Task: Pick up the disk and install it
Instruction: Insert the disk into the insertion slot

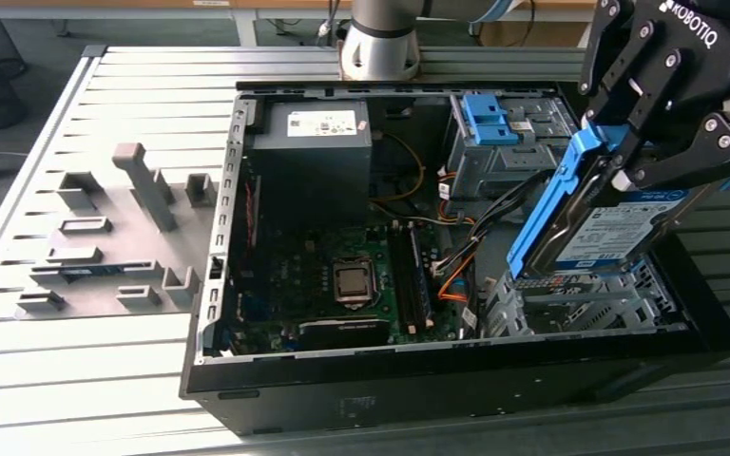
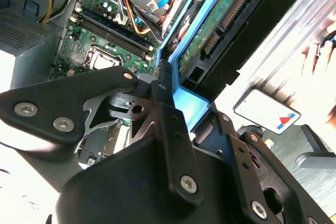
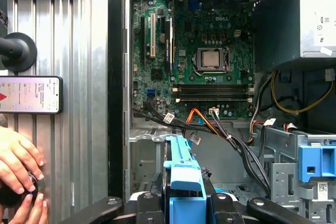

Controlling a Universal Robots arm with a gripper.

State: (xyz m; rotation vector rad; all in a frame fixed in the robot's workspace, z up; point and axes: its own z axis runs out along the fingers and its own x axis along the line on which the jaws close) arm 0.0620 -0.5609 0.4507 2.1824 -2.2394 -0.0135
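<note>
While gripped by the black metal claw [image 1: 622, 163], the blue-railed silver-grey rectangular disk [image 1: 606, 233] hung tilted at the exterior view's three o'clock.

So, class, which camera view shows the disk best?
The exterior view: the disk shows its labelled face and blue rail, tilted over the drive cage, gripped in the pincer. The second wrist view shows its circuit-board underside; the first wrist view, its blue rail end-on.
</note>
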